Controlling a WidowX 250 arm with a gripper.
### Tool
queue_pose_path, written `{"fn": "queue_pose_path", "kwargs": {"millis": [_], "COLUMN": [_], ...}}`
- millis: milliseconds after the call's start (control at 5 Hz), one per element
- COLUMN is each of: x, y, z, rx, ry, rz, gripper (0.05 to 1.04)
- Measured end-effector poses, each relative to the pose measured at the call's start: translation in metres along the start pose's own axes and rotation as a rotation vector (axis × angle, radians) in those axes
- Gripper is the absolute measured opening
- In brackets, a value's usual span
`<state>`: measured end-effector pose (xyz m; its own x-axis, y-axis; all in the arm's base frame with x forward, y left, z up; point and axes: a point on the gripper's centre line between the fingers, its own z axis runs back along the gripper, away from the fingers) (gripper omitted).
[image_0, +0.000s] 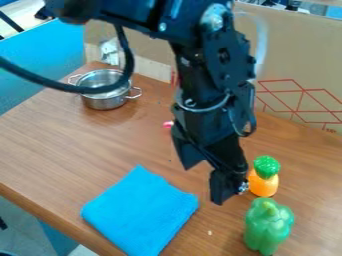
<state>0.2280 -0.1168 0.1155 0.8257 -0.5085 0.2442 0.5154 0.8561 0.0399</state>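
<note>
over the surface (60, 145), between the folded blue cloth (142, 212) and the green-topped orange toy (263, 184), we saw the empty end effector (204, 184) spread, seemingly for clearance, with the green pepper (268, 226) upright nearby.

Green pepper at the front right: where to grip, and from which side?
Likely best: pinch the green pepper across its upper body, just below the stem, coming straight down. It stands upright with its stem on top. I'd close on its left and right sides, since the orange toy sits close behind.
</note>
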Motion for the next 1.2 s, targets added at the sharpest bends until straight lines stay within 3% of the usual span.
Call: {"fn": "queue_pose_path", "kwargs": {"millis": [800, 1200], "x": [0.026, 0.040], "y": [-0.034, -0.041], "z": [-0.024, -0.038], "rx": [-0.012, 0.014], "ry": [0.019, 0.038], "rz": [-0.079, -0.082], "gripper": [0.999, 0.969]}}
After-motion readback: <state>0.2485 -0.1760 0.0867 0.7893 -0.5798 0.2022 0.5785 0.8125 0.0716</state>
